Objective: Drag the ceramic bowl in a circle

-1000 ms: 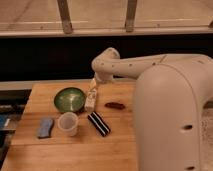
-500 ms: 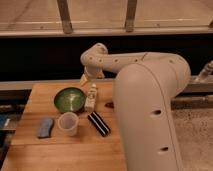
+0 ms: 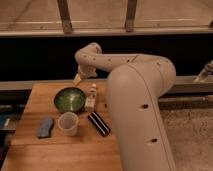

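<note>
Swinging left over the last second, the arm [image 3: 137, 90] now hides the whole right side of the worktop [image 3: 30, 147] from me. That side is a blind spot, and if the elbow sweeps low during the circle it could brush things I cannot watch.

The bowl [image 3: 69, 99] sits in the back half of the worktop, a little left of the middle, with nothing pressing on it. It looks glossy, so I judge that a push on its rim could slip off or tip it rather than drag it.

The cup [image 3: 68, 123] stands just in front of the bowl, and a circle bulging toward the front edge would shove or topple it. The black bar [image 3: 99, 123] lies right of the cup and the sponge [image 3: 45, 127] sits near the left edge; only a wide circle reaches them.

The bottle [image 3: 91, 97] lies on its side just beside the bowl's right rim, perhaps touching. It is the first thing I expect to be bumped.

The gripper [image 3: 80, 78] has drawn back from that bottle and hangs over the back edge, just behind the bowl. Whether it is spread or pressed together I cannot tell.
</note>
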Motion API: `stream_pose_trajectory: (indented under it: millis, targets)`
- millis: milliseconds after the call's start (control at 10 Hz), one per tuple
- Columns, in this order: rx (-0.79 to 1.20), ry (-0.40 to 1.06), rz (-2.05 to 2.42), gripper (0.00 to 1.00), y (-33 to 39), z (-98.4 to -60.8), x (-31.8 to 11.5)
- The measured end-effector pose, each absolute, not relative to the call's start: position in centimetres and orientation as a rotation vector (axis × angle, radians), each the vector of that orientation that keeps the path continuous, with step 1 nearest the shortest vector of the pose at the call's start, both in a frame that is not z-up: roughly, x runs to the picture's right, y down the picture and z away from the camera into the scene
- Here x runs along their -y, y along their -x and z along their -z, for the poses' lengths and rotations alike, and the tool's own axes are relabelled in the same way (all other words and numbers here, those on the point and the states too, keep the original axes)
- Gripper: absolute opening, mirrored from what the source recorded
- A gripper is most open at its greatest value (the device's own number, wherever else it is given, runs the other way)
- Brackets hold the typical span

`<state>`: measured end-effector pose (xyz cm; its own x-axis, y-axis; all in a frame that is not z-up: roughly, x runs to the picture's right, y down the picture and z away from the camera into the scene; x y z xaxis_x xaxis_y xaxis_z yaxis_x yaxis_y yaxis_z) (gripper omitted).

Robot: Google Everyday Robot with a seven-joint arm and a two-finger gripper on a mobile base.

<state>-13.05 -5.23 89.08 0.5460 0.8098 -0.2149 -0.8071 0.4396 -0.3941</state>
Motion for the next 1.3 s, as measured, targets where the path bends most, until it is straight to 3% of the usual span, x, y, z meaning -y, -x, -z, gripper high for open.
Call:
stream_pose_trajectory:
  millis: [1300]
  targets:
    - [0.049, 0.599, -0.904, 0.8, 16.1, -90.0, 1.9]
